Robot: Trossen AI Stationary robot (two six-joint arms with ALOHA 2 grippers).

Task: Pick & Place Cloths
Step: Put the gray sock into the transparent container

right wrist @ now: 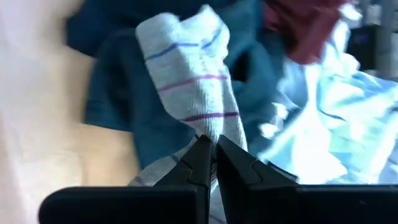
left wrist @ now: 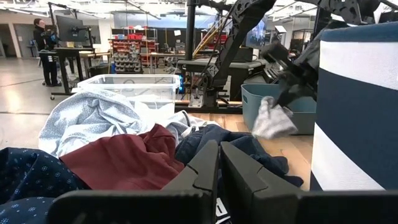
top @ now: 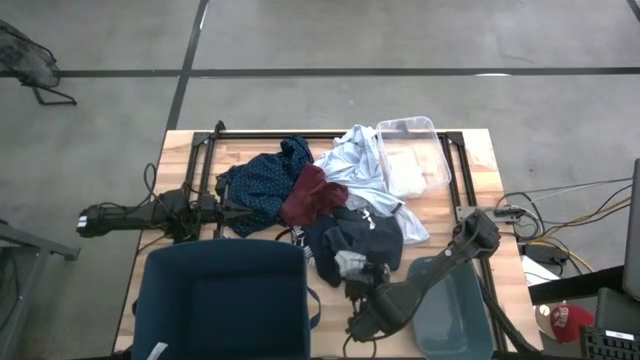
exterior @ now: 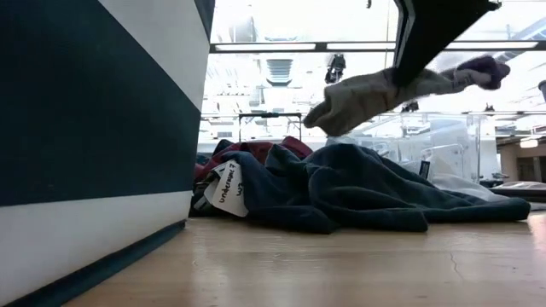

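Observation:
The cloths lie heaped mid-table: a navy dotted shirt (top: 262, 185), a maroon piece (top: 310, 195), a pale blue-white shirt (top: 355, 165) and a dark garment (top: 360, 235) nearest the front. My right gripper (top: 368, 280) hangs over the pile's near edge, shut on a grey-white striped sock (right wrist: 186, 74). In the low view the sock (exterior: 367, 98) floats above the dark garment (exterior: 358, 188). My left gripper (left wrist: 219, 149) is shut and level at the pile's left side (top: 243, 215), holding nothing. My right gripper pinches the sock between its two fingers; the place of the pinch (right wrist: 214, 127) is some way in from one end. The fingers slant down from the table's near right. The sock droops slack past the fingers (left wrist: 270, 121), lifted clear of the pile.
A dark blue fabric bin with a white band (top: 220, 300) stands at the near left. A teal tub (top: 455, 310) sits under my right arm at the near right. A clear plastic box (top: 412, 150) stands at the far right. A white tag (exterior: 226, 192) sticks out of the pile.

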